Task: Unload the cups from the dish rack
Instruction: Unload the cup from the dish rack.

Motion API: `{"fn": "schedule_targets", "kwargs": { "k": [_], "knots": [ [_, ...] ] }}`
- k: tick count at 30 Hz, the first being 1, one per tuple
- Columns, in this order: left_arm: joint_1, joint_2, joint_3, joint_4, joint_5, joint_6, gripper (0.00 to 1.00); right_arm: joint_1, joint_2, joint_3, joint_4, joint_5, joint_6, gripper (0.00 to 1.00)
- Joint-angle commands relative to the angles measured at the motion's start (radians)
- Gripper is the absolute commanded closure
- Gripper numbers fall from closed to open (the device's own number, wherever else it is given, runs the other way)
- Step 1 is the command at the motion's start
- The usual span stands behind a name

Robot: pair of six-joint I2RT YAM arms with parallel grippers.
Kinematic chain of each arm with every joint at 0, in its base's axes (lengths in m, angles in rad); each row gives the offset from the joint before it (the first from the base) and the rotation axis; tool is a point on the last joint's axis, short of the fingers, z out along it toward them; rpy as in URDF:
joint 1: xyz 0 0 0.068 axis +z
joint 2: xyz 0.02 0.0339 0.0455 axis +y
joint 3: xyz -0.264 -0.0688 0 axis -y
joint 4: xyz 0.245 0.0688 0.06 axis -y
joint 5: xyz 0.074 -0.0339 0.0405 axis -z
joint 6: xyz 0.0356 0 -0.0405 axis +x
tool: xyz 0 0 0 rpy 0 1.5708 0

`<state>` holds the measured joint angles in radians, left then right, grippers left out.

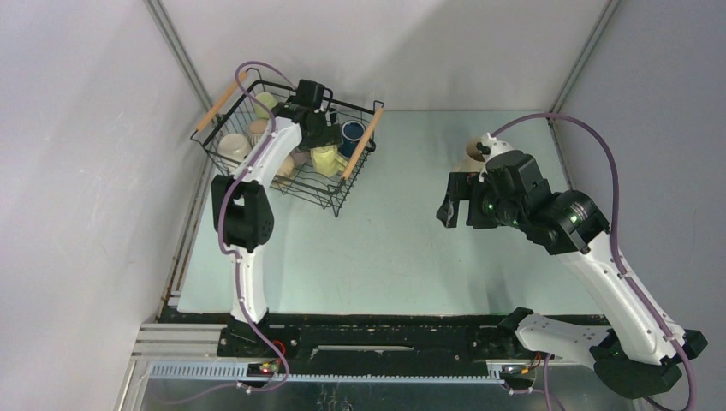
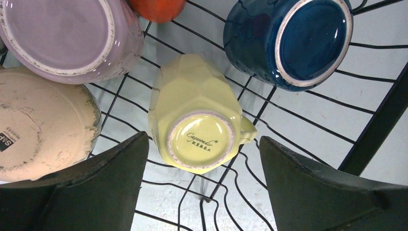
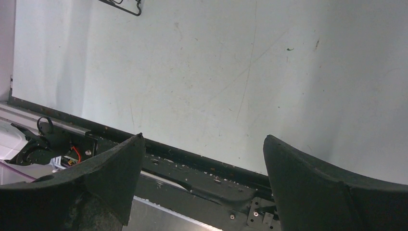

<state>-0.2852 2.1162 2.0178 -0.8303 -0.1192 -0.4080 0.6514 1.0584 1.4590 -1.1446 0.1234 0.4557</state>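
Left jaws apart, yellow cup (image 2: 195, 115) centred between them below; right jaws apart.

A pale, scuffed worktop (image 1: 385, 257) lies between plain white walls (image 1: 385, 43); two metal corner strips (image 1: 175, 43) rise behind it, evenly lit.

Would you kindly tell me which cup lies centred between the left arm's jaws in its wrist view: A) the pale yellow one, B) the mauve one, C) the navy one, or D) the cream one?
A: in the left wrist view the pale yellow cup sits centred between the open jaws of the left gripper, its base towards the camera, on the wires of the dish rack.
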Motion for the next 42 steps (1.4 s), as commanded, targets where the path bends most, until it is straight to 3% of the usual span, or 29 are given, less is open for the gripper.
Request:
{"fn": "schedule_targets", "kwargs": {
  "k": [1,7,24,30,37,42],
  "knots": [
    [0.000,-0.005,0.063,-0.017,0.009,0.028,0.07,0.013,-0.002,-0.008,0.023,0.022,0.015,0.00],
    [0.000,0.013,0.082,-0.030,-0.017,0.035,0.01,0.015,0.000,-0.027,0.031,0.017,0.012,0.00],
    [0.000,0.107,0.126,-0.044,-0.023,0.030,0.06,0.017,0.005,-0.051,0.042,0.019,0.006,0.00],
    [0.000,0.101,0.130,-0.048,-0.027,0.036,0.26,0.020,0.007,-0.060,0.047,0.018,0.007,0.00],
    [0.000,0.077,0.218,-0.120,-0.032,0.066,0.76,0.022,0.015,-0.060,0.060,0.010,0.006,0.00],
    [0.000,0.059,0.273,-0.163,-0.020,0.077,0.87,0.025,0.017,-0.060,0.062,0.009,0.006,0.00]
  ]
}}
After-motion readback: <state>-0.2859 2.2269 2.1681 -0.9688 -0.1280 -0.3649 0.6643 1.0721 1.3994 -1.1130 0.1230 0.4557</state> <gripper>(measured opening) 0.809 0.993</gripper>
